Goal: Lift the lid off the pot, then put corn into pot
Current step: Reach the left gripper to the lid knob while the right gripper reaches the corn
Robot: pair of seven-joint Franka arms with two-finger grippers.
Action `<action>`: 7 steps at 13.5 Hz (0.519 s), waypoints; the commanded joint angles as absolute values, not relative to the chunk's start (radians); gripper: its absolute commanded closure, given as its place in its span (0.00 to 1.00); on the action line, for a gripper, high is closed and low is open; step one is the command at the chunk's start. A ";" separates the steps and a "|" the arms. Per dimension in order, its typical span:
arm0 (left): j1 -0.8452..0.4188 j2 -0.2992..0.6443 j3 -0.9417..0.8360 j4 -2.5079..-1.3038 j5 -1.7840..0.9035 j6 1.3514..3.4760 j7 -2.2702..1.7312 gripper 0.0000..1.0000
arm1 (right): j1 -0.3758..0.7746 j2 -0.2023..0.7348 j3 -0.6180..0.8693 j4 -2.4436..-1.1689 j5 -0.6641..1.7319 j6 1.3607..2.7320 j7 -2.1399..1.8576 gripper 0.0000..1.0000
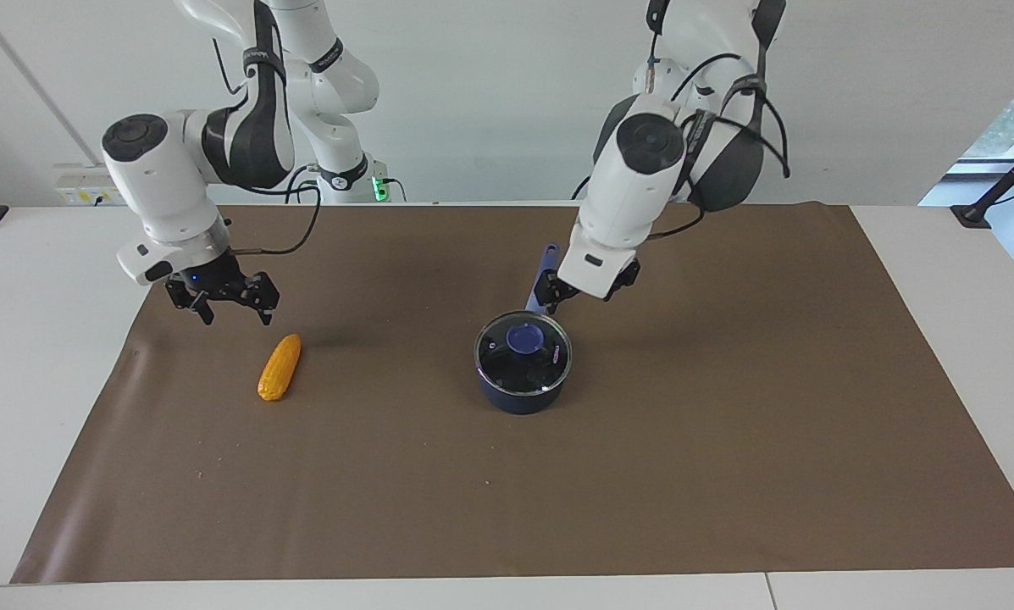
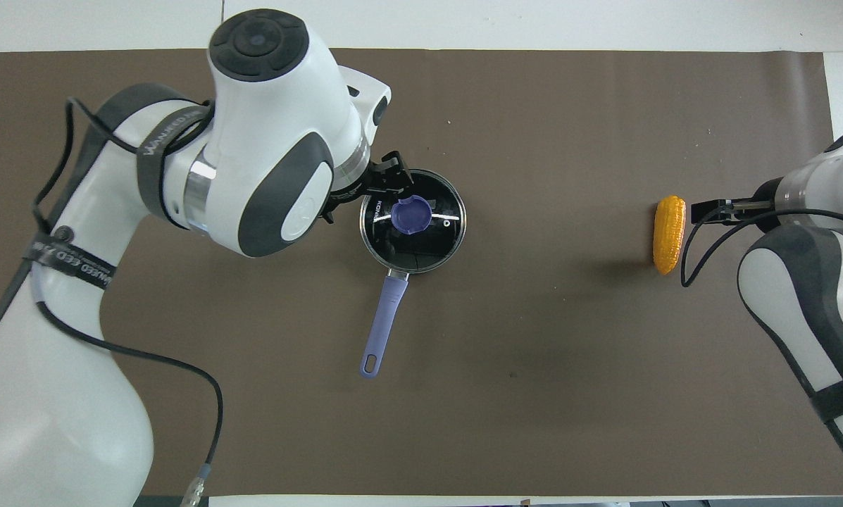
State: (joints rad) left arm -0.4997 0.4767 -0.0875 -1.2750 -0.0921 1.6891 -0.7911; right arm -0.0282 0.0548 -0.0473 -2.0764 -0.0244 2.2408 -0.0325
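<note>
- The lid (image 1: 523, 354) sits on the pot (image 1: 519, 398), mid-surface.
- The corn (image 1: 279, 367) lies well apart from the pot, toward the right arm's end.
- Left pincer (image 1: 576, 296), above the pot's rim: fingers' spread cannot be told.
- Right pincer (image 1: 234, 317), spread, empty, above the surface near the corn.

Arm shells: showing glossy white, rounded, with dark grey joint panels.
Joint caps: showing black discs.
Cables: trailing black loops, strapped with lettered black bands.
Base light: glowing green on the right arm.

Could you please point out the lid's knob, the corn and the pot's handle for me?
lid (image 1: 525, 339), facing view, on its blue knob.
corn (image 1: 279, 367), facing view, middle of the cob.
pot (image 2: 384, 320), overhead view, on its long handle.
</note>
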 commanded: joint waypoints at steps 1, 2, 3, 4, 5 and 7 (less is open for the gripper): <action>-0.563 0.572 -0.054 -1.198 -0.100 1.728 -0.894 0.00 | 0.012 0.127 -0.041 -2.143 -0.012 2.418 -0.012 0.00; -0.563 0.574 -0.057 -1.198 -0.100 1.744 -0.899 0.00 | 0.018 0.152 -0.041 -2.167 -0.009 2.449 -0.002 0.00; -0.563 0.575 -0.057 -1.198 -0.101 1.753 -0.910 0.00 | 0.012 0.179 -0.041 -2.174 -0.008 2.486 0.015 0.00; -0.563 0.575 -0.060 -1.200 -0.101 1.765 -0.923 0.00 | 0.011 0.202 -0.041 -2.174 -0.006 2.497 0.015 0.00; -0.563 0.575 -0.061 -1.201 -0.103 1.766 -0.926 0.00 | 0.021 0.212 -0.041 -2.174 0.000 2.500 0.024 0.00; -0.575 0.575 -0.061 -1.212 -0.097 1.767 -0.927 0.00 | 0.011 0.222 -0.041 -2.184 0.003 2.499 0.026 0.00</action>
State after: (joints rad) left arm -0.5520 0.5669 -0.0781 -1.2232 -0.0921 1.7644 -0.9070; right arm 0.0229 0.2265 -0.0452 -2.1667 -0.0149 2.4877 0.0177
